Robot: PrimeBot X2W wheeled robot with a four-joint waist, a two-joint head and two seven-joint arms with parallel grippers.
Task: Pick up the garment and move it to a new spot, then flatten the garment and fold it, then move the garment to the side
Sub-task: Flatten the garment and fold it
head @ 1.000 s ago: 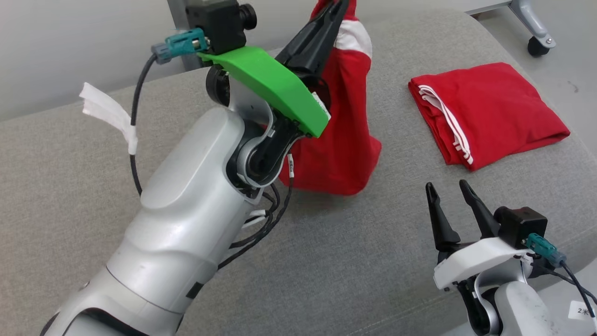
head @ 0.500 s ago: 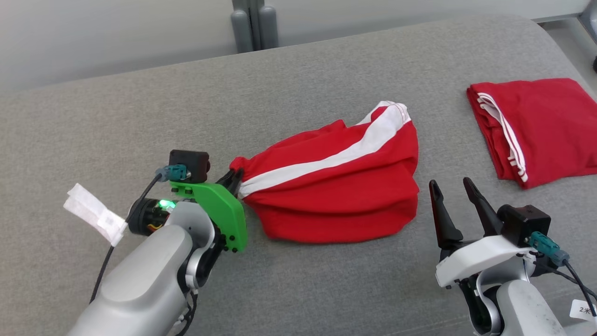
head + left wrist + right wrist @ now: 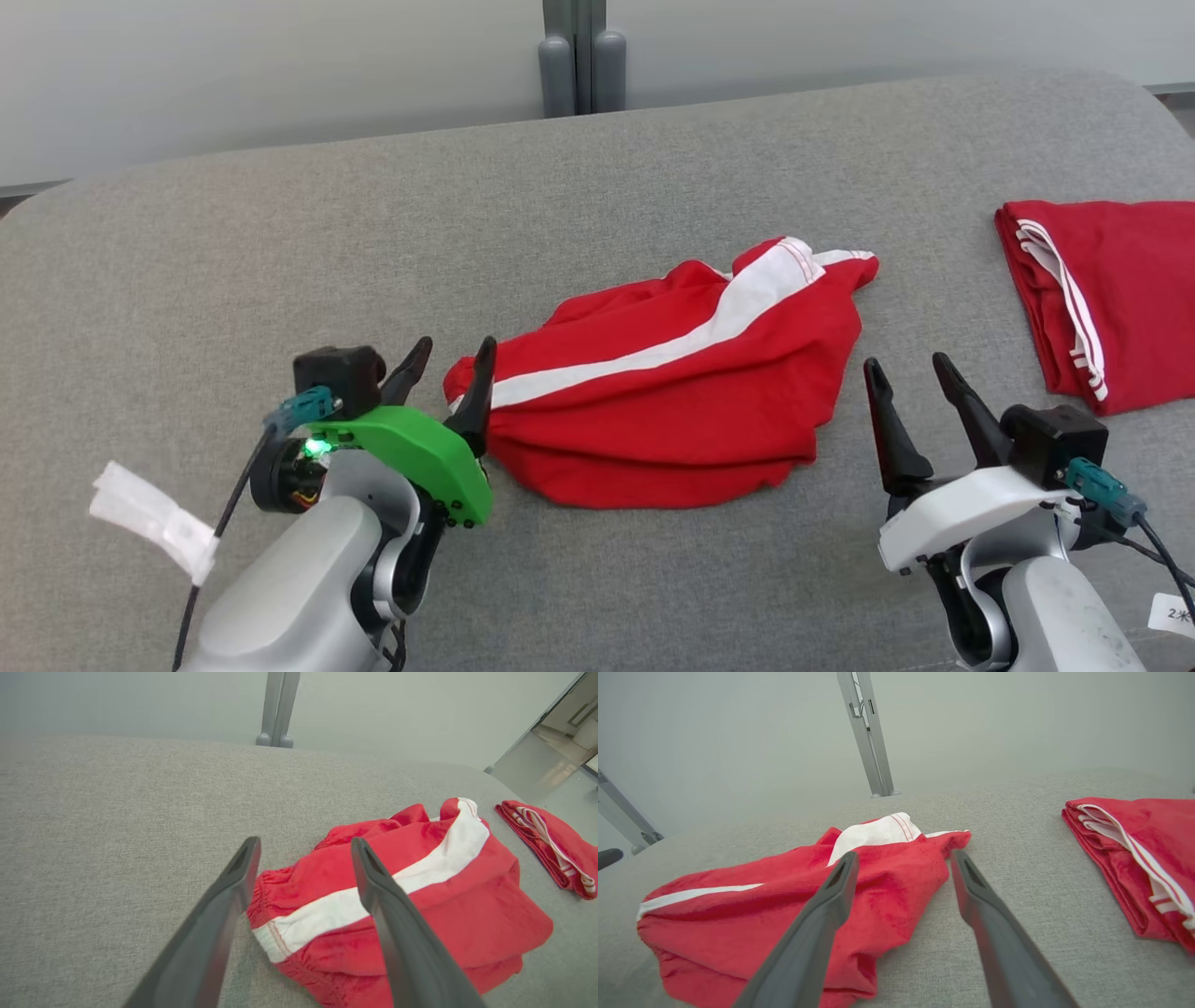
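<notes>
white tag [image 3: 1173, 616] at lower right, "2", rest unclear

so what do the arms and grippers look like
Both arms are silver-grey, with long dark tapered fingers. The left gripper has a green bracket and white tape on its cable; the right gripper a white bracket. Each carries a black camera with a teal plug.
</notes>
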